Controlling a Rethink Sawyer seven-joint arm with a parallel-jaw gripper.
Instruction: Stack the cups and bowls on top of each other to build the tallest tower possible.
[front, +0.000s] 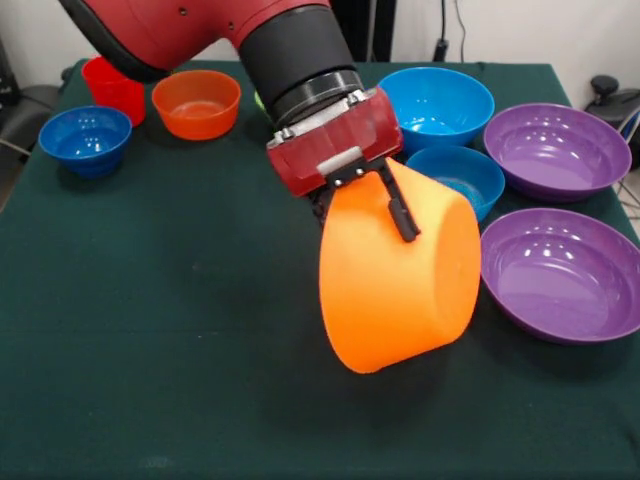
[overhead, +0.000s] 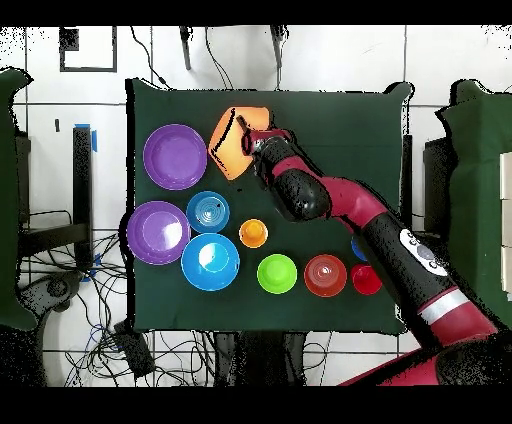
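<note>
My gripper (front: 372, 207) is shut on the rim of the large yellow-orange bowl (front: 400, 285) and holds it tipped on its side over the middle of the table. One black finger (front: 400, 212) lies along the bowl's wall. In the overhead view the gripper (overhead: 247, 141) and the bowl (overhead: 226, 148) are near the table's far edge. The red cup (front: 112, 88) stands at the back left. The orange cup (overhead: 253, 233) shows only in the overhead view.
Two purple bowls (front: 557, 150) (front: 562, 272) sit at the right. The big blue bowl (front: 436, 103) and the light-blue bowl (front: 460, 178) are just behind the held bowl. The orange-red bowl (front: 196, 103), the dark-blue bowl (front: 86, 138) and the green bowl (overhead: 277, 273) stand towards the robot's side.
</note>
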